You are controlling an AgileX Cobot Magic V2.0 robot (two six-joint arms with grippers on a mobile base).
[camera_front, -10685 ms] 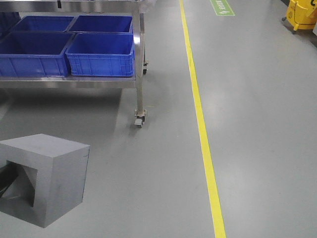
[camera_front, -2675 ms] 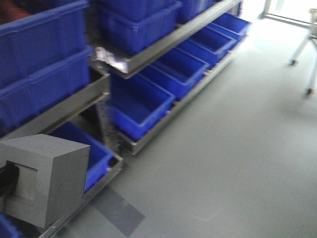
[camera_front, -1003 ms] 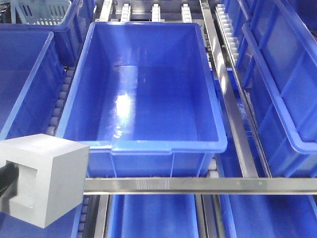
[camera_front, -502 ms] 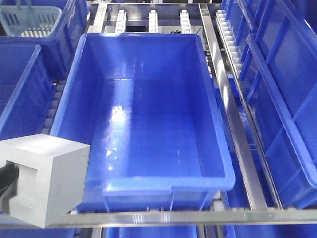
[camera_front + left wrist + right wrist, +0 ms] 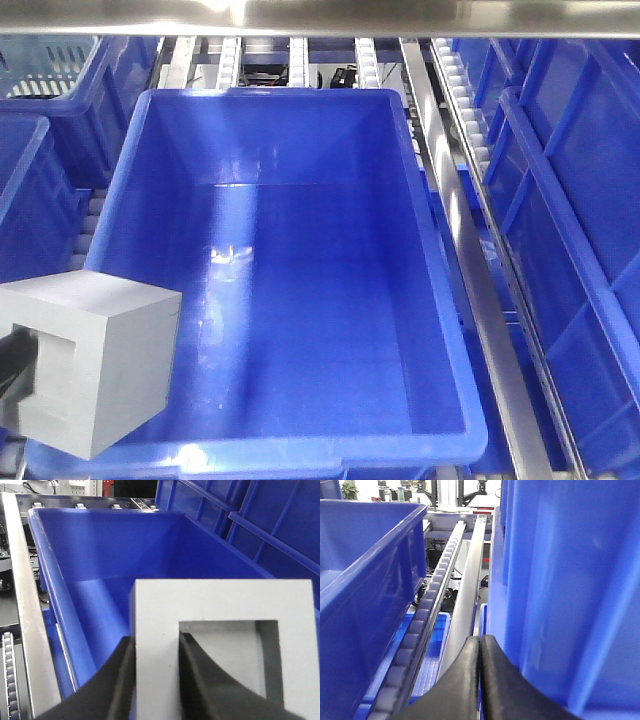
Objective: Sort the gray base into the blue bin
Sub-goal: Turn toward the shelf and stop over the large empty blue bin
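The gray base [image 5: 95, 365] is a matte gray cube with a square recess. My left gripper [image 5: 156, 652] is shut on the gray base [image 5: 220, 605], one finger outside its wall and one inside the recess. It hangs over the near left corner of the blue bin [image 5: 280, 300], a large glossy empty tub, also in the left wrist view [image 5: 100, 545]. My right gripper [image 5: 480, 642] is shut and empty, its fingers touching, in the gap between the bin's right wall [image 5: 365, 575] and a neighbouring bin.
The bin sits on a roller rack with steel rails [image 5: 490, 300]. More blue bins stand to the right [image 5: 580, 200] and left [image 5: 25, 190]. A pale-blue lattice basket [image 5: 45, 65] is at the back left. A steel shelf bar [image 5: 320, 15] crosses overhead.
The view has moved forward and up over the blue bin, which now fills the frame. The front rail has dropped out of view. The gray base stays held in my left gripper.
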